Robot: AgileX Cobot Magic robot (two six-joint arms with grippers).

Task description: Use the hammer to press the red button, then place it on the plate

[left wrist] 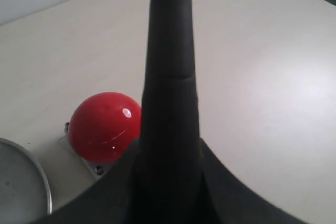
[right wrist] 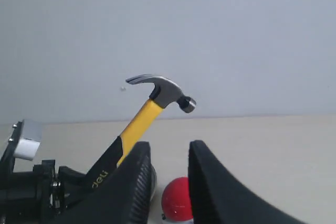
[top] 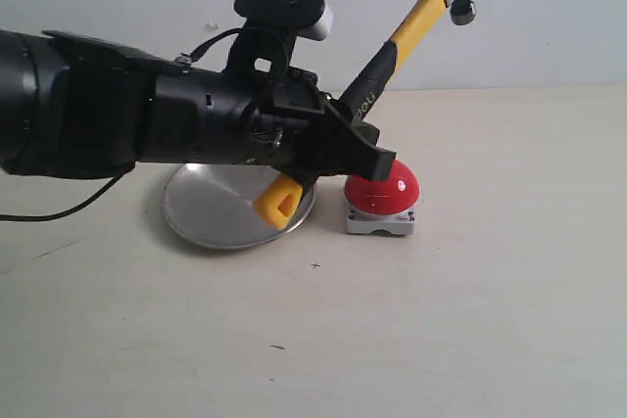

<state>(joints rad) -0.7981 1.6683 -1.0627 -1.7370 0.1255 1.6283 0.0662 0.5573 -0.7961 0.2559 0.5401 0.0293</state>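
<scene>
My left gripper [top: 348, 141] is shut on the black grip of the hammer [top: 419, 19]. The hammer slants up to the right, its dark head high above the table and its yellow looped end hanging over the plate [top: 206, 212]. The red button [top: 384, 189] sits on its grey base just right of the plate, below the gripper. In the left wrist view the hammer handle [left wrist: 170, 77] fills the middle between the jaws of the left gripper [left wrist: 170, 182], with the red button [left wrist: 102, 127] and the plate rim [left wrist: 31, 174] beside it. My right gripper [right wrist: 169, 148] is open and holds nothing; beyond it show the hammer [right wrist: 157, 95] and the red button [right wrist: 176, 203].
The left arm's thick black body [top: 88, 110] crosses the left half of the exterior view, over the plate's far edge. A pale wall stands behind the beige table [top: 490, 320]. The right arm does not show in the exterior view.
</scene>
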